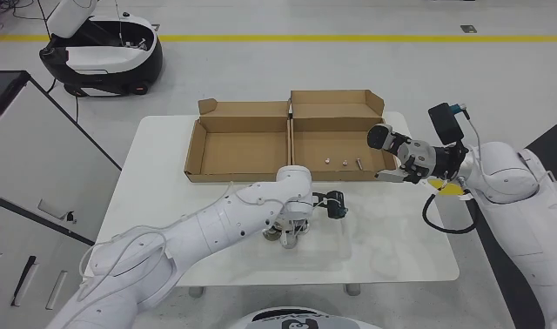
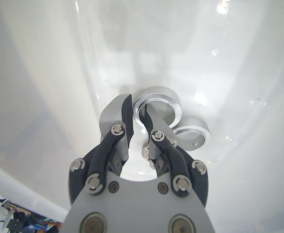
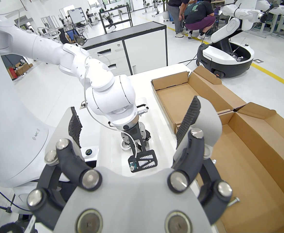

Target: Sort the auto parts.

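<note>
Metal ring (image 2: 156, 96) sat upright-mouthed in the clear tray (image 2: 77, 3), and the left claw (image 2: 136, 109) was down on it. One padded finger was inside the bore and the other against the outer wall. From where the wrist looked, the two fingers seemed still open around that wall, though the inner pad was partly hidden.

Just beside the inner finger, touching the ring, lay a flatter collar with a side hole (image 2: 193, 132). Tucked under the claw's knuckles was a small knurled piece (image 2: 145, 152).

Seen from above, the left claw (image 1: 287, 233) pointed straight down at the white table (image 1: 400, 242). Beyond it were two open cardboard boxes side by side, the left box (image 1: 239, 151) and the right box (image 1: 335, 142).

The right claw (image 1: 383, 157) hung at the right box's outer corner, fingers spread wide with nothing between them. Just inside the box from it lay a few small bolts (image 1: 359, 164).
</note>
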